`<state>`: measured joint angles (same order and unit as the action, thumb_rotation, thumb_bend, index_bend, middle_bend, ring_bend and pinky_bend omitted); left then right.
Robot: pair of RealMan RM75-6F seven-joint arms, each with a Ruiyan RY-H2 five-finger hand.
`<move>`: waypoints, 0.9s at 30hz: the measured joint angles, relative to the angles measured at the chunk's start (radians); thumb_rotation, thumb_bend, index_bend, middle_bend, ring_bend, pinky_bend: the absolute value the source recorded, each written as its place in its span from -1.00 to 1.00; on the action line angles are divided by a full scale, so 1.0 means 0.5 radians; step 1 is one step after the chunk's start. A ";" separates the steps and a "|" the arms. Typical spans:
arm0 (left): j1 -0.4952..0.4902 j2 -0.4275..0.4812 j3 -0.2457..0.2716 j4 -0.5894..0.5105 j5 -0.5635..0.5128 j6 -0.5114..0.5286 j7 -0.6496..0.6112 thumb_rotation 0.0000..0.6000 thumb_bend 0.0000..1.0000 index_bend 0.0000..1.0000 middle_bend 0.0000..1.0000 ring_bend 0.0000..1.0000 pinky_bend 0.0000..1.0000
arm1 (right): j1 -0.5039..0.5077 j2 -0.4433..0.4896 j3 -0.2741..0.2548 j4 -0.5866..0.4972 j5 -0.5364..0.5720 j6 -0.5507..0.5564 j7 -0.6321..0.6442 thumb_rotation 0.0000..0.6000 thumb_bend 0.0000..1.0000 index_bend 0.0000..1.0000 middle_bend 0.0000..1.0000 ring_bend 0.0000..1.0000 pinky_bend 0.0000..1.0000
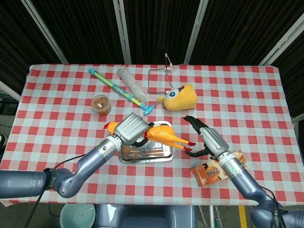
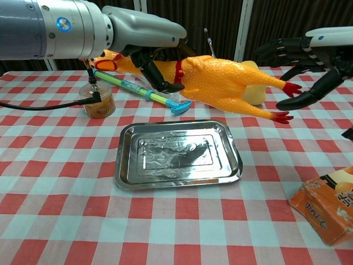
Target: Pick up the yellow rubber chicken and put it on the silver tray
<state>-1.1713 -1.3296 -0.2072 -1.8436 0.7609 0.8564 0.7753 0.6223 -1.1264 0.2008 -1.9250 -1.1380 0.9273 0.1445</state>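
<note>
My left hand (image 1: 131, 128) (image 2: 157, 63) grips the yellow rubber chicken (image 1: 161, 134) (image 2: 220, 84) by its neck and holds it in the air over the silver tray (image 1: 127, 156) (image 2: 176, 152). The chicken lies level, head to the left, red feet pointing right past the tray's right edge. My right hand (image 1: 205, 141) (image 2: 300, 61) is open, fingers spread, just right of the chicken's feet and apart from them. The tray has nothing in it.
An orange snack packet (image 1: 216, 170) (image 2: 330, 206) lies right of the tray. A yellow plush toy (image 1: 179, 98) (image 2: 255, 88), a blue-green water gun (image 1: 121, 89), a small jar (image 1: 101, 104) (image 2: 98, 101), a clear plastic tube (image 1: 130, 80) and a wire stand (image 1: 160, 78) stand at the back.
</note>
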 measured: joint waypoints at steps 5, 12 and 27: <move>-0.088 -0.087 0.020 0.007 -0.128 0.102 0.106 1.00 0.54 0.00 0.18 0.08 0.25 | 0.033 -0.070 0.024 -0.016 0.140 0.019 -0.087 1.00 -0.53 -1.00 -0.94 -0.90 -0.73; -0.174 -0.190 0.024 0.024 -0.240 0.193 0.164 1.00 0.53 0.00 0.18 0.08 0.25 | 0.081 -0.105 0.069 -0.019 0.280 0.006 -0.130 1.00 -0.53 -1.00 -0.91 -0.88 -0.73; -0.287 -0.237 0.013 -0.024 -0.355 0.296 0.224 1.00 0.52 0.00 0.18 0.08 0.25 | 0.200 -0.194 0.081 0.003 0.507 -0.025 -0.326 1.00 -0.44 -0.71 -0.68 -0.66 -0.60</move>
<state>-1.3146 -1.4482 -0.2008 -1.8556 0.5836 1.0046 0.8875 0.7222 -1.2236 0.2415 -1.9237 -0.8844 0.9149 -0.0187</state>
